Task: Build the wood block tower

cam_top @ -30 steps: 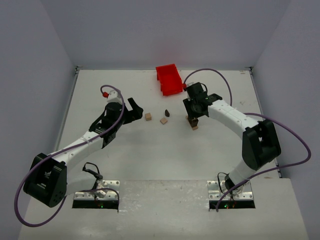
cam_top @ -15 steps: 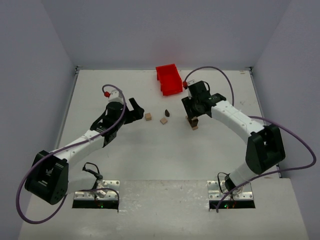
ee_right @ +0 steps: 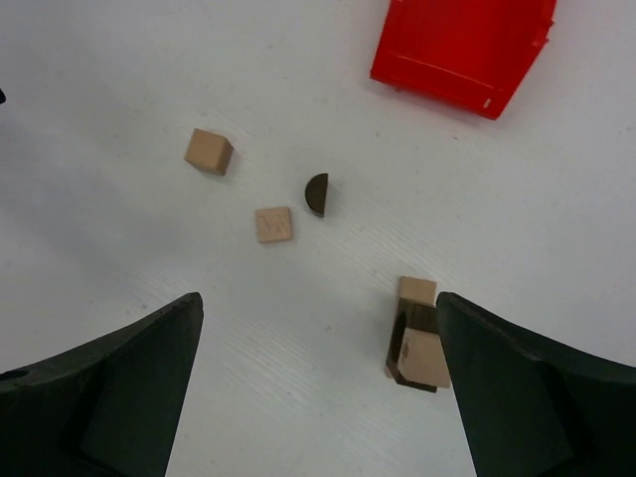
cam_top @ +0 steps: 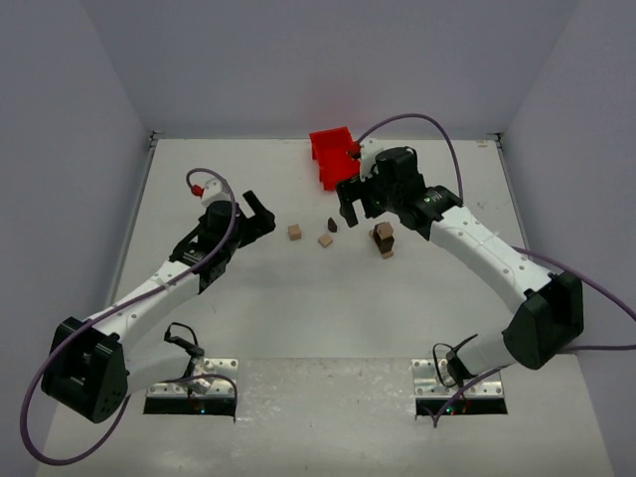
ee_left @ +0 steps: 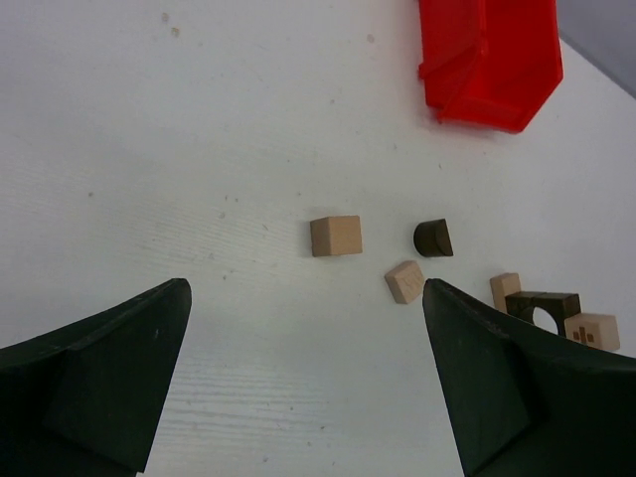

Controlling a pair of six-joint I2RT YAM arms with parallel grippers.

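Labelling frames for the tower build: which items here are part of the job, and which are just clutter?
Job:
- wood block tower
- loose pale cube, probably tower stock
- loose pale block, likewise
- dark half-round block, likewise

Lying about:
- red bin

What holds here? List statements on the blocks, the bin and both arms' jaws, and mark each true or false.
1. The tower stands free, with no jaws on it. True.
2. The pale cube lies in the red bin. False: it lies on the table, outside the bin.
3. The right arm has its jaws shut on a block. False: they are open and empty.
4. The half-round block is dark. True.
5. The left arm has its jaws open. True.
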